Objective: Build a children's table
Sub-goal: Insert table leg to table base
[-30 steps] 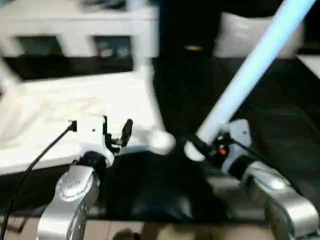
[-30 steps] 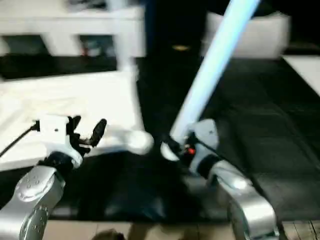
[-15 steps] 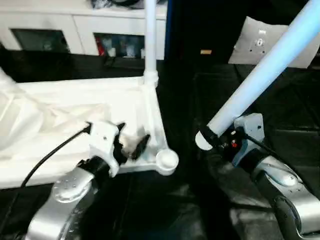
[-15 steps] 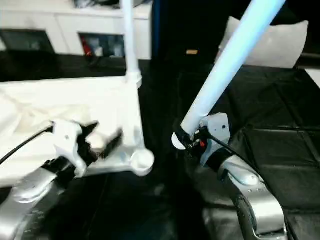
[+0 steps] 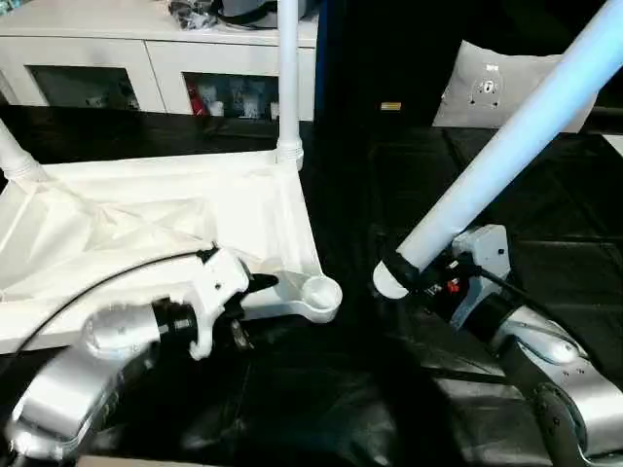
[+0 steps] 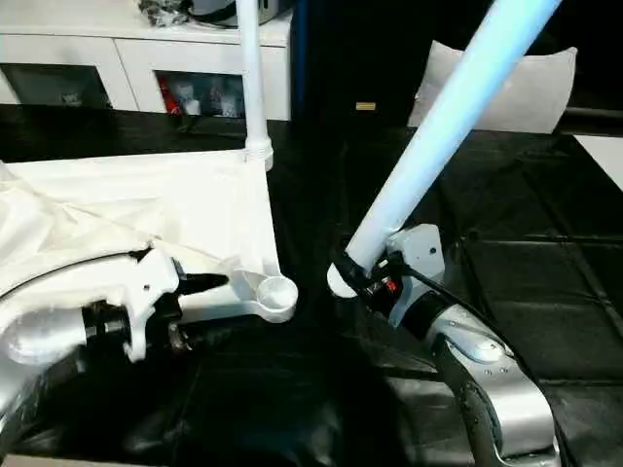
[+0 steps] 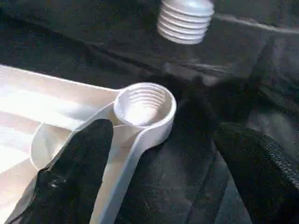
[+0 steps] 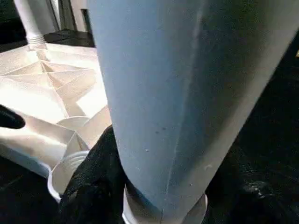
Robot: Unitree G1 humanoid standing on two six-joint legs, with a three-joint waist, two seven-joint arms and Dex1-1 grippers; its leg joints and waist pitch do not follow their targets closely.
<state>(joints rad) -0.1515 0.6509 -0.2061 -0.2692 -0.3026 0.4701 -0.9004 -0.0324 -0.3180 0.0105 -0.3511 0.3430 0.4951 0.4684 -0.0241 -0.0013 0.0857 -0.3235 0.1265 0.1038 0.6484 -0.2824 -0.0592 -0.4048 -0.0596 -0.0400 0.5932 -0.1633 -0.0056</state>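
Right tool [image 5: 414,275] pinching leg [image 5: 506,146], left tool [image 7: 154,163] spread around tabletop [image 5: 146,224] corner socket [image 5: 317,291]

White tabletop [image 5: 146,209], pale bluish-white leg [image 5: 506,146], black cloth [image 5: 545,224], white cabinet [image 5: 146,49], black gripper fingers [image 7: 74,172].

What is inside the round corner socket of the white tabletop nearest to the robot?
The corner socket is empty: the left wrist view shows bare thread ridges on its inner wall. Its bottom is too washed out to judge. The held leg's threaded end hangs apart from it, not yet inserted.
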